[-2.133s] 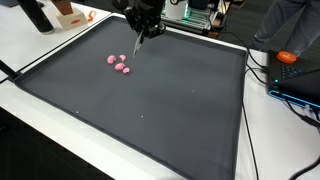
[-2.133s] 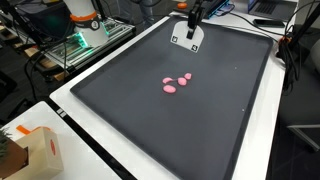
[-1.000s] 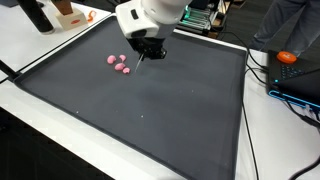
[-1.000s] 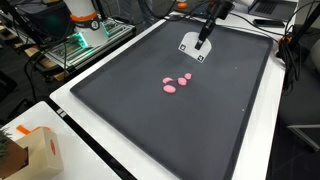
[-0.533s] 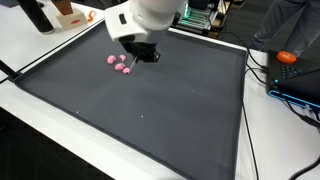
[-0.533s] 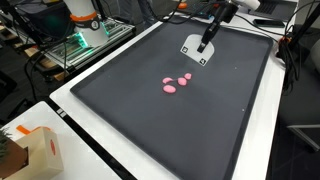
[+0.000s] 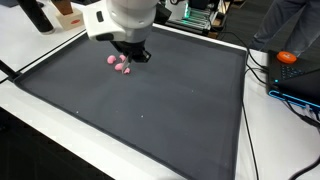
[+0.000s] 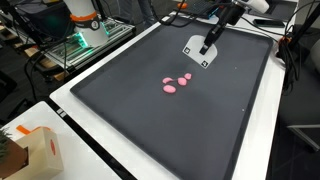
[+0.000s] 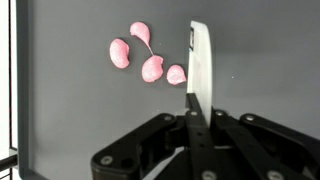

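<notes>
One white flat card [image 9: 199, 55], edge-on in wrist view, pinched upright by the gripper [image 9: 196, 104]. Four small pink blobs [image 9: 152, 69] clustered on dark mat [image 9: 265, 60], the nearest just beside the card.

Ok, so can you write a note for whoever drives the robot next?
Hand: shut on a white flat tool, held low over the dark mat.
Four pink pieces lie in a cluster on the mat, right beside the tool's edge; I cannot tell if they touch.
Done: the tool is in the hand, next to the pieces.
Left: the pieces themselves, all lying loose on the mat, none on the tool.
</notes>
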Robot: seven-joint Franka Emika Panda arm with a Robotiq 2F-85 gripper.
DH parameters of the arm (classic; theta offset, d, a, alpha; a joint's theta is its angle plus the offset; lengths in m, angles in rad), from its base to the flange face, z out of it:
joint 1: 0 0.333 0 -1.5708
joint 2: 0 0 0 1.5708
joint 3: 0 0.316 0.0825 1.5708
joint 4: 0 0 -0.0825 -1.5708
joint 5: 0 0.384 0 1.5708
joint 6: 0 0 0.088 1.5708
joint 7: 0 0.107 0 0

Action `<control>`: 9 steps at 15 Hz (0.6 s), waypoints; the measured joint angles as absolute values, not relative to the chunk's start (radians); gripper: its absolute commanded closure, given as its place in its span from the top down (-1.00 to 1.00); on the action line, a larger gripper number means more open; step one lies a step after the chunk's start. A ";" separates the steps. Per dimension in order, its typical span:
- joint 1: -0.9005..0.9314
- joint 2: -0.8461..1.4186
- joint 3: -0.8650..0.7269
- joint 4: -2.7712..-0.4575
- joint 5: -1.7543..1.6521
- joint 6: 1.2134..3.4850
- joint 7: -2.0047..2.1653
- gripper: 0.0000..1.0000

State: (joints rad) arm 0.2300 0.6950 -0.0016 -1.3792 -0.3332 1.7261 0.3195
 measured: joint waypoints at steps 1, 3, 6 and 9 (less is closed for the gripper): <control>0.222 0.702 -0.003 -1.362 -0.319 1.717 0.313 -0.98; 0.204 0.714 -0.005 -1.332 -0.289 1.697 0.301 -0.98; 0.172 0.727 -0.008 -1.294 -0.244 1.673 0.279 -0.98; 0.136 0.731 -0.010 -1.267 -0.202 1.659 0.261 -0.98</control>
